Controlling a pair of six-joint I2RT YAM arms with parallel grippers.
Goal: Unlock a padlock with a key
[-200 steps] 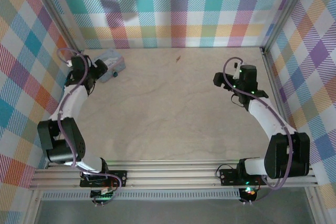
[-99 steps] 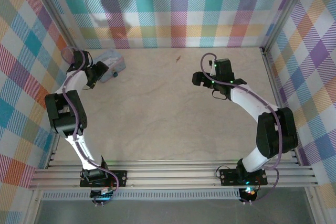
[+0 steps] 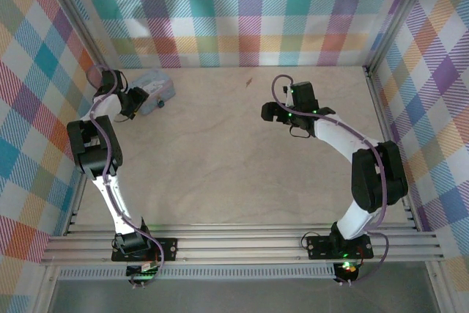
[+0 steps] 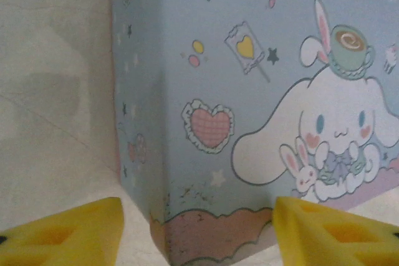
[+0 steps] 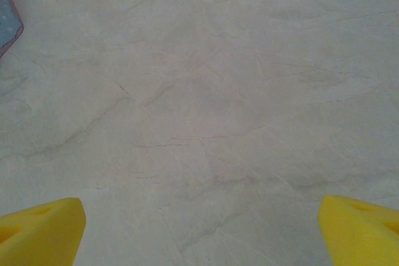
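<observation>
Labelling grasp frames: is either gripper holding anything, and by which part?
Nothing is held yet. The left gripper straddles the blue cartoon tin at its near corner, with a gap beside one finger. The right gripper stands open over the table.

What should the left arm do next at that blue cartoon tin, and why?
Probably close the left gripper on the tin: its corner sits between the yellow fingers, with table showing beside the left one, so nothing looks gripped yet.

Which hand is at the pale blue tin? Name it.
The left hand: its yellow fingers flank the tin's corner, while the right hand hangs over bare table.
</observation>
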